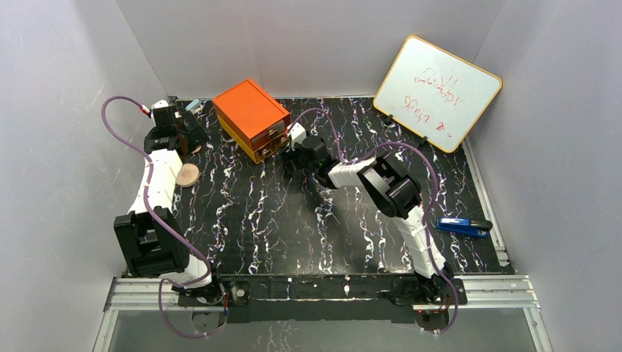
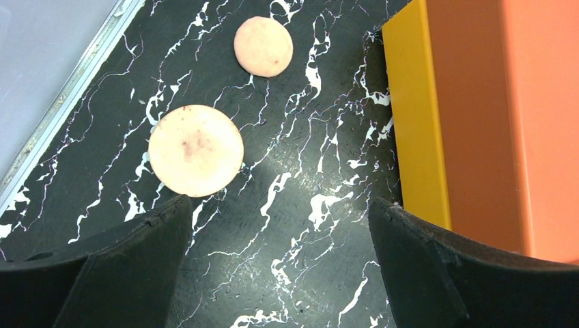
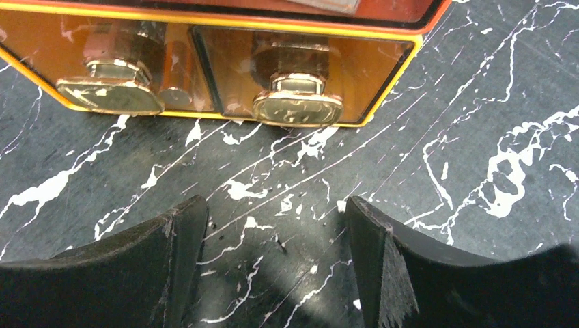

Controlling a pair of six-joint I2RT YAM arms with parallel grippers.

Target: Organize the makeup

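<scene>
Grey walls close in a black, white-veined marble-pattern worktop (image 1: 293,242).

Top view, largest first:
- white dry-erase board with orange rim (image 1: 438,92), propped at 2 o'clock
- orange-topped, yellow-sided drawer box (image 1: 251,111) at 11 o'clock
- blue stapler-like object (image 1: 464,226) at the 4 o'clock edge, no part of the job

Noted on the left hand (image 2: 280,212): jaws spread wide and empty. It hovers over bare worktop at 10 o'clock, between the box's yellow side and two round peach-pink discs. The nearer disc (image 2: 196,150) lies well below the fingertips, not touching. The farther disc (image 2: 263,46) sits beyond it, apart. Both lie flat, outside the box.

Noted on the right hand (image 3: 274,208): jaws apart with nothing between them. It faces the box's two amber see-through drawer fronts, near but not in contact. Both drawers look shut, each with a gold knob (image 3: 297,106). A short brownish tube shape (image 3: 175,75) shows through the drawer front at 10 o'clock in the wrist view. It may be makeup already stowed, but I cannot be sure.

A slim pale blue-green stick shows in the top view, by the back wall just left of the box.

Judgement: partly done at best. Two discs remain to be put away, and a drawer would need opening first.
</scene>
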